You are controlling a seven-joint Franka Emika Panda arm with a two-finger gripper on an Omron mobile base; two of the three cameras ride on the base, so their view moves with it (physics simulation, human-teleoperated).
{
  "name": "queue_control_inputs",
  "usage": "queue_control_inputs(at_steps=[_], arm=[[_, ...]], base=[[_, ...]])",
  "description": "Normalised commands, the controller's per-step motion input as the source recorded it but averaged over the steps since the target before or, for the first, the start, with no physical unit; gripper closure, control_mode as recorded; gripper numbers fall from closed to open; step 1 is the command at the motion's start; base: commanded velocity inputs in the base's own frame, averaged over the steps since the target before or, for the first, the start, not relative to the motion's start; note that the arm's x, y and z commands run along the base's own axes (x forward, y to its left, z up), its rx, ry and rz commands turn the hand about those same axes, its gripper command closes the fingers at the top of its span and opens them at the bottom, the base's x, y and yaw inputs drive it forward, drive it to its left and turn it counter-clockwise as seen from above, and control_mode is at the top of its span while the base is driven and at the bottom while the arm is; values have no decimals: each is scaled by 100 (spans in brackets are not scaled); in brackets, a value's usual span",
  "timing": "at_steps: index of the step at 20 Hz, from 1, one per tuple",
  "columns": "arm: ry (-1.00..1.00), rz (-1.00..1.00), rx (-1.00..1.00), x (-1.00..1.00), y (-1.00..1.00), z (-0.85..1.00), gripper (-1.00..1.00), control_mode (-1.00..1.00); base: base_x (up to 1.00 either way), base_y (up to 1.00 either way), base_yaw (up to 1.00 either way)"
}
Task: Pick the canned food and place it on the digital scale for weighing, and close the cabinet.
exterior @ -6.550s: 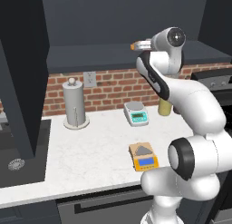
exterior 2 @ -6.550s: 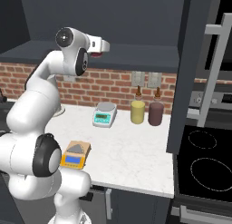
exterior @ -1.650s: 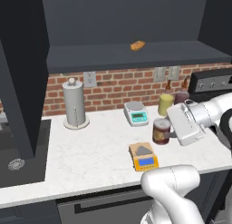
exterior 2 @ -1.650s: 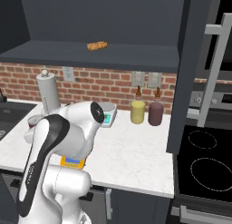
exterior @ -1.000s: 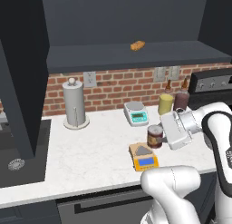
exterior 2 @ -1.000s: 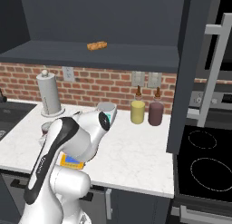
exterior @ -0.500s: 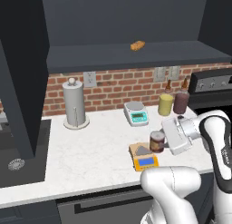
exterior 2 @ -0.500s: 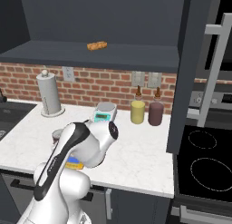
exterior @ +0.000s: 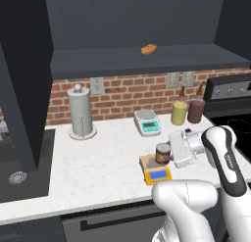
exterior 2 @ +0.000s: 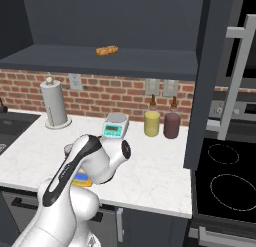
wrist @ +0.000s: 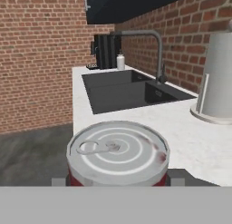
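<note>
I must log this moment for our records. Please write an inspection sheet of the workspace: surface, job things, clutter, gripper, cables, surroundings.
Surface: white marble counter, nothing spilled.
Job things: can upright over the orange scale, at its plate; whether it rests there I cannot tell. Cabinet door open, shelf exposed.
Clutter: grey-white scale, yellow bottle, brown bottle, paper towel holder, food piece on the shelf.
Gripper: gripper shut on the can; lid seen close in the hand view.
Cables: nothing seen.
Surroundings: brick wall, sink with faucet, stove.
</note>
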Motion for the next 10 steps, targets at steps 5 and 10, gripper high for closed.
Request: queue_control_inputs(at_steps=[5,10], arm=[[0,0,1,40,0,-17,100,-100],[0,6,0,30,0,-21,100,-100]], base=[[0,0,0],[0,0,0]])
